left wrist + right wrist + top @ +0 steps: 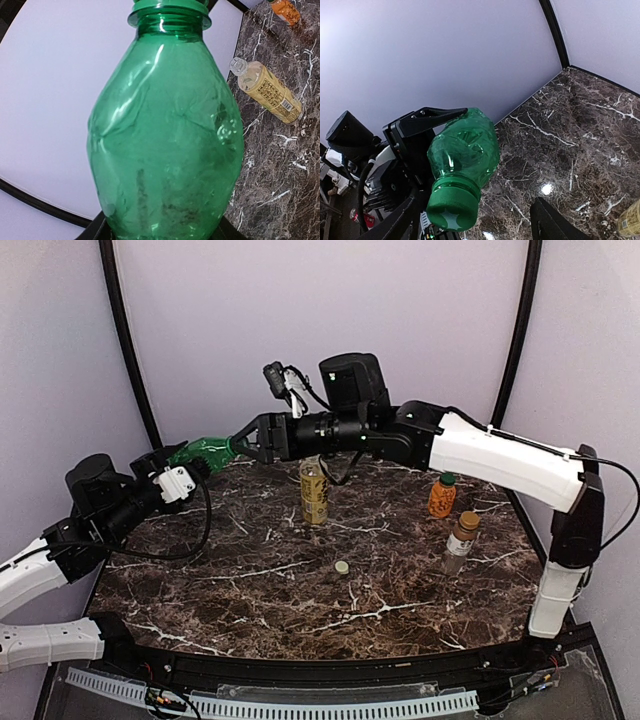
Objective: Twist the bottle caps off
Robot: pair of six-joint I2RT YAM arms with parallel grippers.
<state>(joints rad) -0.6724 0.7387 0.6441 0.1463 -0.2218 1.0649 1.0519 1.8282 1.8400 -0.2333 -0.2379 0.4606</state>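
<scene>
Marble tabletop (400, 590), far-left corner: green bottle (205, 452) uncapping
Left gripper (182, 462) clamps it; right gripper (243, 443) straddles the cap (451, 209), jaws spread (no contact); next: close, twist

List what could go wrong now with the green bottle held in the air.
1. The green bottle looks dented in the left claw; it may twist or slip when its green cap is turned.
2. In the right wrist view, that cap sits off-centre in the open right claw; closing could shove the bottle sideways.
</scene>
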